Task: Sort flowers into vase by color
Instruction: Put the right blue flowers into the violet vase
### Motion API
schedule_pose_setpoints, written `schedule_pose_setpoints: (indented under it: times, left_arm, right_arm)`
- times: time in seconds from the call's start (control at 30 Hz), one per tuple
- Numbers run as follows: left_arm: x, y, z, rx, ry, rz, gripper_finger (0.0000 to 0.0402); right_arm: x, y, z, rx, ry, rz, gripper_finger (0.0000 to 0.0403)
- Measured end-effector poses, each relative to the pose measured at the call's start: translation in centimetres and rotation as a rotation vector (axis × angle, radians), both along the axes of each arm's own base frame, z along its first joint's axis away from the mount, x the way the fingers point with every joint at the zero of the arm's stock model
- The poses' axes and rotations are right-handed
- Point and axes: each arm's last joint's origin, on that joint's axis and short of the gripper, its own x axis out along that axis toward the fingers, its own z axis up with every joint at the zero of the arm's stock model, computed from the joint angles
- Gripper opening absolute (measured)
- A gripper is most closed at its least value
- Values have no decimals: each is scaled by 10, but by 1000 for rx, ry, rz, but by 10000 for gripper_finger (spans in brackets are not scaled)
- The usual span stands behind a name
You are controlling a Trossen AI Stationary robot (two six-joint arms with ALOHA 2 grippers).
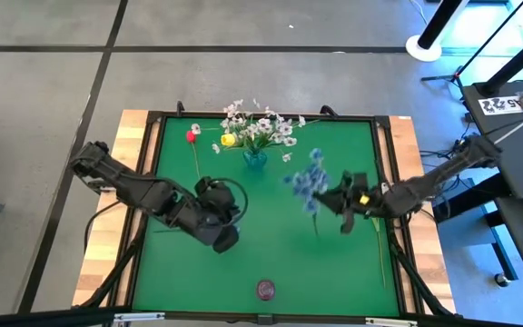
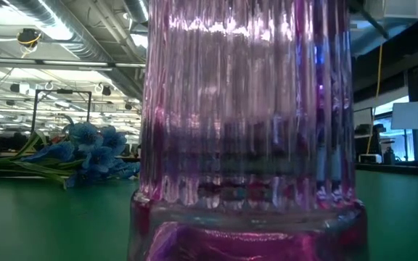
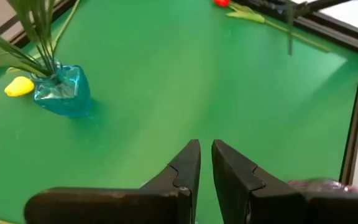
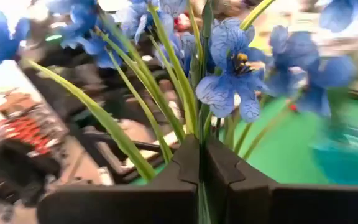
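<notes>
Currently, blue flowers (image 1: 310,184) are held right of centre on the mat (image 1: 271,250), stems clamped in the right gripper (image 4: 201,146). White sprays (image 1: 261,125) are seen in the blue vase (image 1: 255,160). Left gripper (image 3: 206,149) is hovering mid-mat, jaws nearly together, empty.

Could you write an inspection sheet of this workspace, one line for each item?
Surface: green mat on a wooden table.
Job's things: blue vase holding white flowers; yellow bud beside it; red flower lying flat; blue flowers in the right gripper; purple vase at the near edge.
Clutter: nothing seen.
Grippers: left gripper nearly shut, holding nothing, over the mat; right gripper shut on the blue flowers' stems.
Cables: dark cables along the left arm.
Surroundings: grey floor, equipment at right.
</notes>
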Motion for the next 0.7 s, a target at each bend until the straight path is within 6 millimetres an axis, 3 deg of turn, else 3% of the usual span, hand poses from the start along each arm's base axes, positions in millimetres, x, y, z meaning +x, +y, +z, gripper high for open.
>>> schedule_pose_setpoints:
  times: [0.2, 0.37, 0.5, 0.7]
  left_arm:
    - [4, 10, 0, 9, 25, -13, 39]
    - [6, 14, -1, -7, 41, -17, 39]
    - [3, 14, -3, -2, 72, -15, 39]
    - [0, 15, -5, -16, 108, -8, 39]
  right_arm:
    - [36, 29, -8, -197, -221, 220, 8]
    - [50, 42, -12, -245, -471, 283, 3]
    - [65, 54, -21, -277, -505, 369, 6]
    - [101, 84, -10, -349, -578, 613, 4]
